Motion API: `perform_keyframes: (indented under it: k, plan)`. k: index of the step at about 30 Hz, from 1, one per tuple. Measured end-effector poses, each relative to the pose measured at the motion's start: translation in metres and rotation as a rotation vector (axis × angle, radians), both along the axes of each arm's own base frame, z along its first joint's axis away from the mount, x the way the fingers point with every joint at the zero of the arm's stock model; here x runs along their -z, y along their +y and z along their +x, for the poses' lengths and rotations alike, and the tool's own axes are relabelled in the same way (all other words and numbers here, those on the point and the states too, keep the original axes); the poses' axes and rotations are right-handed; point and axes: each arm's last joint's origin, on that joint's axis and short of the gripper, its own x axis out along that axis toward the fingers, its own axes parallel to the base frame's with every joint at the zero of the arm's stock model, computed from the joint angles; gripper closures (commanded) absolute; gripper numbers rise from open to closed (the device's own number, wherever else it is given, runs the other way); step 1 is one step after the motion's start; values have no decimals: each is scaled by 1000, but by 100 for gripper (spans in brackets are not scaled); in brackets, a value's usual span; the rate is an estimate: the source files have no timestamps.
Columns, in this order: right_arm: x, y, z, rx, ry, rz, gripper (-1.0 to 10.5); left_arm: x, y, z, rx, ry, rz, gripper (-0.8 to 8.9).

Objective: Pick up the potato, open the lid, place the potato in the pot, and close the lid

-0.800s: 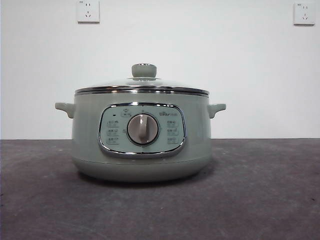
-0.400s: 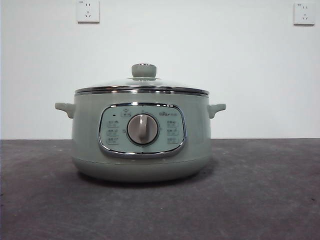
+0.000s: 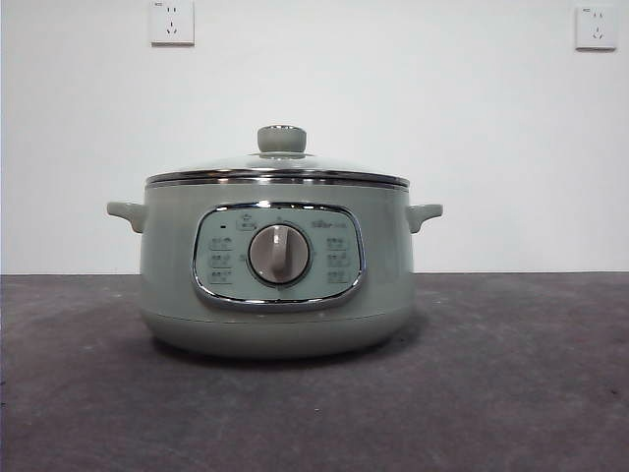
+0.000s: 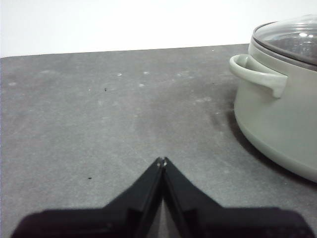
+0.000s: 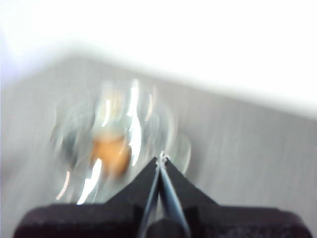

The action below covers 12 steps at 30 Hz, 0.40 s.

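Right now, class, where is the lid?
The lid sits closed on the pot, mid-table in the front view; no gripper touches it.

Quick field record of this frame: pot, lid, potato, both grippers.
pot: pale green pot upright on the dark table, panel dial facing the front camera
lid: glass lid seated on the pot, closed
potato: orange blur under glass in the right wrist view, likely the potato inside; too blurred to confirm
left gripper: shut, empty, low over the table beside the pot's handle
right gripper: shut, empty, above the lid, picture motion-blurred
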Motion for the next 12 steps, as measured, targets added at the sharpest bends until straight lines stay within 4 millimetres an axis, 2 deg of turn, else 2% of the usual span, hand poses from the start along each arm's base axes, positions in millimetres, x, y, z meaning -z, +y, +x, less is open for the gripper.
perform_keyframes:
  k: [3, 6, 9, 12]
  plan:
    - [39, -15, 0, 119, -196, 76, 945, 0, 0, 0, 0, 6, 1, 815]
    - [83, -26, -2, 220, -294, 101, 945, 1, 0, 0, 0, 9, 1, 815]
    - [128, -34, -3, 293, -248, 100, 945, 1, 0, 0, 0, 10, 1, 815]
    - [163, -40, -2, 365, -186, 98, 945, 1, 0, 0, 0, 10, 1, 815]
